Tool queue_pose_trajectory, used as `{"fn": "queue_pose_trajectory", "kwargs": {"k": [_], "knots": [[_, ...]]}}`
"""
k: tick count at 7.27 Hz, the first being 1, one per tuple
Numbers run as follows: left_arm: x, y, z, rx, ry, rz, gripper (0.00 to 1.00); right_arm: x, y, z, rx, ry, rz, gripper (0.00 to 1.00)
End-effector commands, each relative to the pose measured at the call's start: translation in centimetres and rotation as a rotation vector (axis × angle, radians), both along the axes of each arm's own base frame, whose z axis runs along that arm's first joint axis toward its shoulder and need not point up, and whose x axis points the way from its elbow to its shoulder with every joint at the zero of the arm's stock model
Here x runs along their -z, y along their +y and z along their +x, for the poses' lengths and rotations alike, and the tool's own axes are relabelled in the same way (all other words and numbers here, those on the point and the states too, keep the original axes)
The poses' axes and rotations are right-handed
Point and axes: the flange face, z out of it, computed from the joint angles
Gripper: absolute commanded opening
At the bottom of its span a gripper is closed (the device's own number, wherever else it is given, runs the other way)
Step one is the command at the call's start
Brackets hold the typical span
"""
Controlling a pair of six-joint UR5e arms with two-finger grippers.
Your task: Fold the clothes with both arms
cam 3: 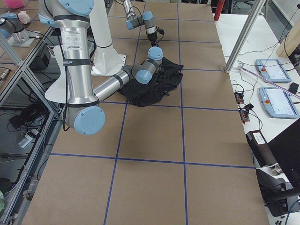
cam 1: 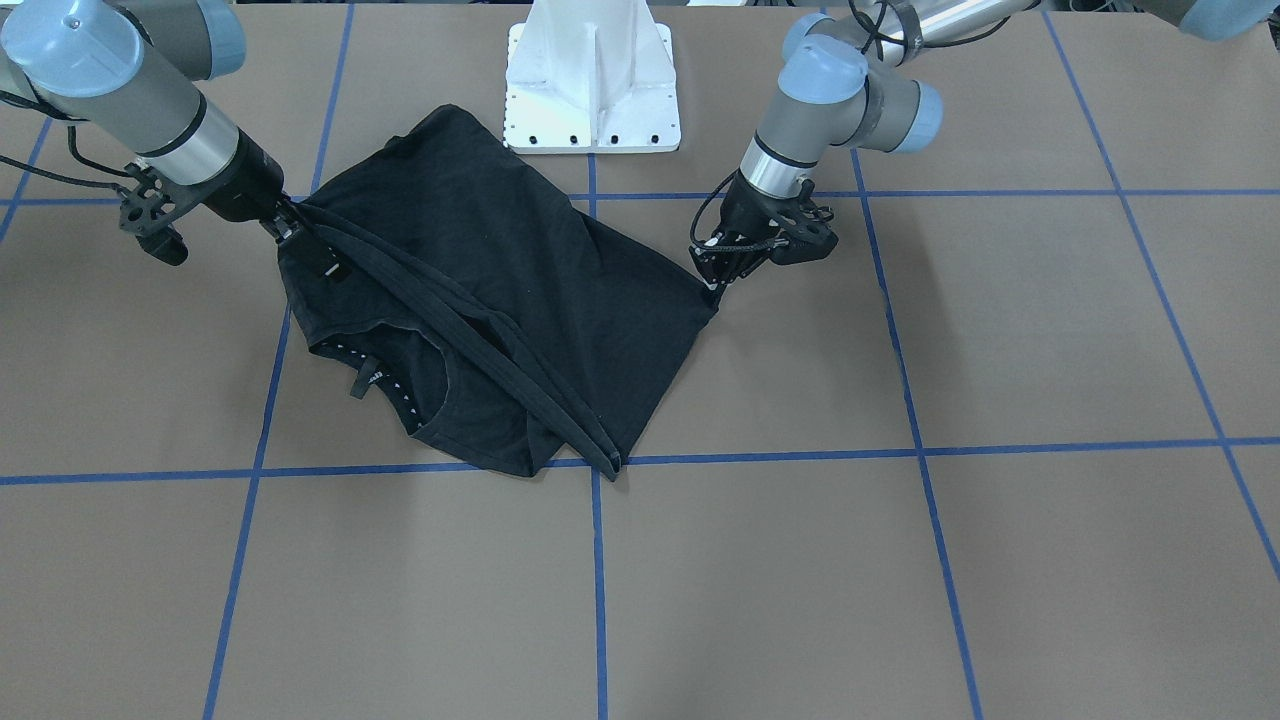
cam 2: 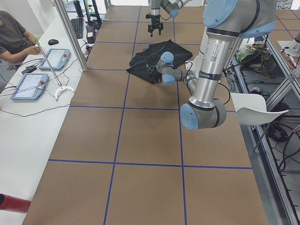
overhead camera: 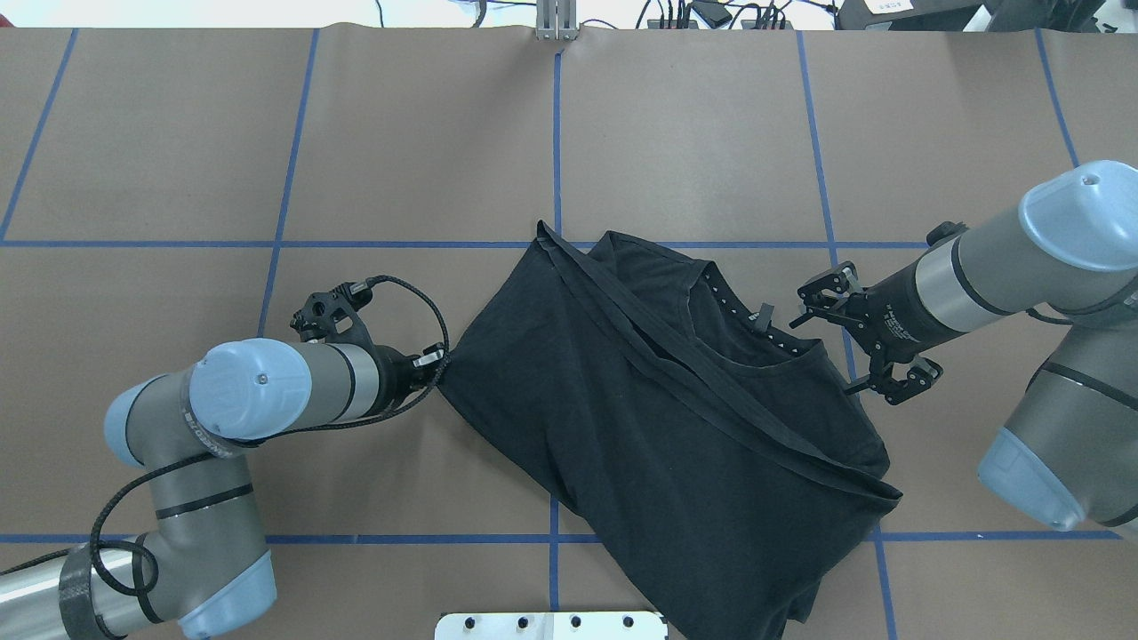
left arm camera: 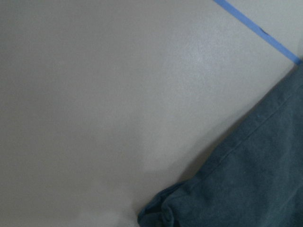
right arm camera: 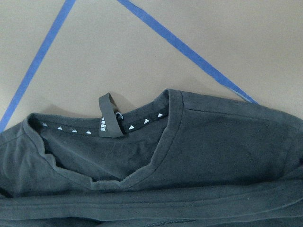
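Observation:
The black T-shirt (cam 1: 560, 280) lies crumpled and partly folded near the table's middle, with a long hem strip (cam 1: 470, 340) running diagonally across it. Its collar (right arm camera: 142, 120), with small white marks and a hanging loop, faces up. My left gripper (cam 1: 715, 278) is low at the shirt's pointed corner and shut on it; that bunched corner (left arm camera: 158, 215) shows at the bottom of the left wrist view. My right gripper (cam 1: 305, 248) sits at the opposite edge of the shirt (overhead camera: 676, 427) by the shoulder, its fingers apart and holding nothing.
The white slotted base block (cam 1: 592, 90) stands just behind the shirt on the robot's side. Blue tape lines (cam 1: 598, 560) grid the brown table. A person (cam 2: 14, 33) sits at a side desk with two tablets (cam 2: 55, 58) beyond the left end.

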Motion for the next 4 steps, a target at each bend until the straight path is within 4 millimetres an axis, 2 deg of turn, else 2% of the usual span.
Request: {"fn": "queue_pose_trajectory", "kwargs": {"k": [1, 2, 3, 4], "knots": [[-0.2, -7.4, -3.9, 0.068, -0.043, 0.114, 0.0, 0.2, -0.3, 0.4, -0.009, -0.005, 0.002, 1.0], [0.3, -12.5, -5.6, 0.125, -0.013, 0.165, 0.0, 0.3, -0.4, 0.7, -0.015, -0.007, 0.005, 1.0], [0.7, -17.4, -4.4, 0.114, 0.069, 0.191, 0.0, 0.5, -0.6, 0.9, -0.017, -0.011, 0.006, 1.0], [1.8, -23.1, -2.8, 0.146, 0.079, 0.2, 0.0, 0.6, -0.9, 1.3, -0.027, -0.013, 0.009, 1.0]]}}
